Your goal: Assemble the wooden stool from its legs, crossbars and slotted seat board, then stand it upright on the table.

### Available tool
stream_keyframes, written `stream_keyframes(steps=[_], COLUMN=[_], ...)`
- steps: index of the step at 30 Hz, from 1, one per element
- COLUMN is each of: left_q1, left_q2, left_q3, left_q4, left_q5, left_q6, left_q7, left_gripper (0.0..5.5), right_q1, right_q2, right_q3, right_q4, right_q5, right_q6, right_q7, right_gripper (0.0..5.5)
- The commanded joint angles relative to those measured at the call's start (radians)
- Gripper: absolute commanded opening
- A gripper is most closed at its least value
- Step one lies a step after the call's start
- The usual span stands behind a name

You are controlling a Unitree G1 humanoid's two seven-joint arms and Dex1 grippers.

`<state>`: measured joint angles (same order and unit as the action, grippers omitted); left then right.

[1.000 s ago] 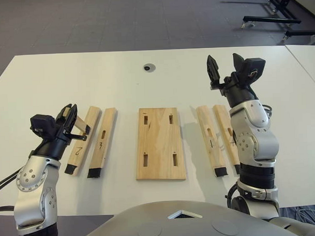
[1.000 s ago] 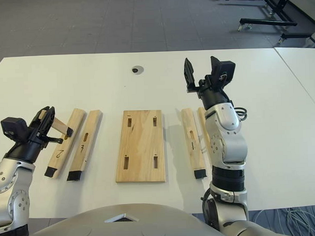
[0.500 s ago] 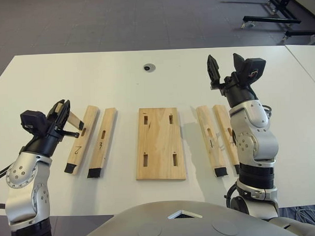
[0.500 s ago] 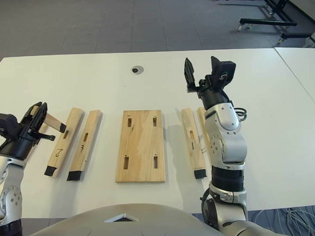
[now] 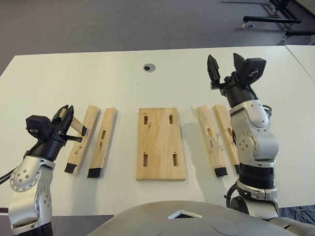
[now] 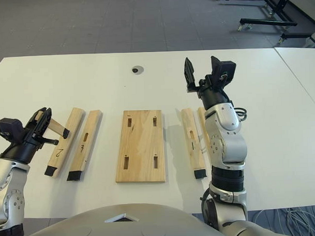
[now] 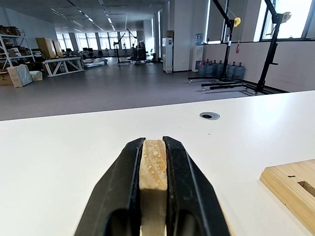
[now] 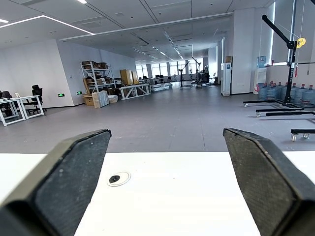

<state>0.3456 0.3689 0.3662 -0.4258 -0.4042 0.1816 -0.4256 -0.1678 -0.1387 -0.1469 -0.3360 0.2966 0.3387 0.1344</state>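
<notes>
Seat board (image 5: 159,144) lies flat mid-worktop (image 5: 68,74), its long axis running near to far, with a slot by each corner. Outer left leg (image 5: 81,139) and inner left leg (image 5: 102,142) lie to its left, inner right leg (image 5: 210,141) and outer right leg (image 5: 224,128) to its right. All four lie near-far with their dark ends nearest.

Left tool (image 7: 153,145) clamps a short crossbar (image 6: 55,126) that points rightward at the outer left leg. Right tool (image 5: 225,69) is raised beyond the right legs, its fingers spread wide with nothing between them.

Bare white worktop ends a little past a cable hole (image 5: 148,67). Grey floor and metal stands (image 5: 268,18) lie behind.
</notes>
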Motion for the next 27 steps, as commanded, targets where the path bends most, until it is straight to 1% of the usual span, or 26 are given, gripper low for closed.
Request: stream_keyframes(steps=[1, 9, 12, 16, 17, 20, 23, 25, 27], left_q1=[0.013, 0.006, -0.006, -0.020, -0.024, -0.063, -0.131, -0.186, -0.243], left_q2=[0.002, 0.035, 0.032, 0.017, 0.014, 0.010, 0.019, 0.029, 0.033], left_q3=[-0.008, -0.032, -0.036, -0.031, -0.025, -0.012, 0.002, 0.005, 0.001], left_q4=[0.025, 0.098, 0.124, 0.097, 0.084, 0.034, -0.015, -0.033, -0.058], left_q5=[0.023, 0.046, 0.041, 0.015, 0.005, -0.028, -0.064, -0.068, -0.076], left_q6=[-0.018, -0.014, -0.011, 0.012, 0.014, 0.028, 0.051, 0.067, 0.085], left_q7=[-0.005, -0.037, -0.037, -0.008, -0.003, 0.018, 0.047, 0.071, 0.093], left_gripper=[0.38, 0.38, 0.38, 0.38, 0.76, 1.11, 1.59, 1.76, 1.76], right_q1=[-0.007, -0.021, -0.027, -0.030, -0.030, -0.036, -0.042, -0.045, -0.050], right_q2=[0.001, 0.005, 0.005, 0.005, 0.004, 0.003, 0.003, 0.004, 0.005], right_q3=[-0.002, 0.005, 0.006, 0.008, 0.008, 0.005, 0.002, 0.003, 0.004], right_q4=[-0.010, 0.004, 0.012, 0.019, 0.020, 0.028, 0.039, 0.047, 0.053], right_q5=[0.013, 0.006, 0.005, 0.003, 0.003, 0.002, 0.001, 0.000, 0.001], right_q6=[0.014, 0.009, 0.005, 0.001, 0.000, -0.006, -0.014, -0.023, -0.033], right_q7=[-0.001, -0.004, -0.002, 0.000, 0.000, -0.001, -0.002, 0.001, 0.003], right_gripper=[4.21, 4.21, 4.21, 4.21, 4.21, 4.21, 4.21, 4.21, 4.21])
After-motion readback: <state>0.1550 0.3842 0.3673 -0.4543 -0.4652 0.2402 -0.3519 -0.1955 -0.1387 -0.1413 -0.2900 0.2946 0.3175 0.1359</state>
